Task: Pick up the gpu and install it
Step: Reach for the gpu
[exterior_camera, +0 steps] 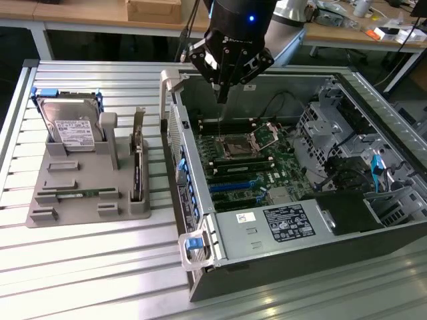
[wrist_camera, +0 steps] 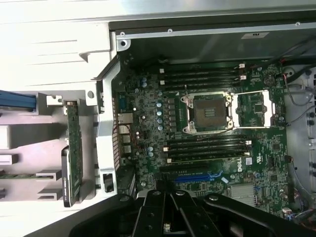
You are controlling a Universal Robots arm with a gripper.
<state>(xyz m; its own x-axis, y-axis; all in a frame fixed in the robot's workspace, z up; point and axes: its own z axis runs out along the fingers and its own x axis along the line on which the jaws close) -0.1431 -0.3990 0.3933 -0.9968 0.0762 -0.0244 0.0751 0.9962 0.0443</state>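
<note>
The gpu (exterior_camera: 137, 170) is a thin black card with a silver-beige bracket, standing on edge in a slot of the grey holder (exterior_camera: 87, 200) on the exterior view's left. It also appears in the wrist view, gpu (wrist_camera: 73, 158), beside the case wall. My gripper (exterior_camera: 221, 97) hangs over the open computer case (exterior_camera: 172, 127), above the motherboard (exterior_camera: 247, 160), well to the right of the gpu. Its fingers are shut together with nothing between them. In the wrist view the gripper (wrist_camera: 170, 200) sits over the blue expansion slot (wrist_camera: 197, 177).
A silver hard drive (exterior_camera: 70, 127) with blue rails stands at the back of the holder, and a green memory stick (exterior_camera: 73, 193) lies near its front. The case's metal wall separates holder and motherboard. Cables and drive cages (exterior_camera: 353, 160) crowd the case's right side.
</note>
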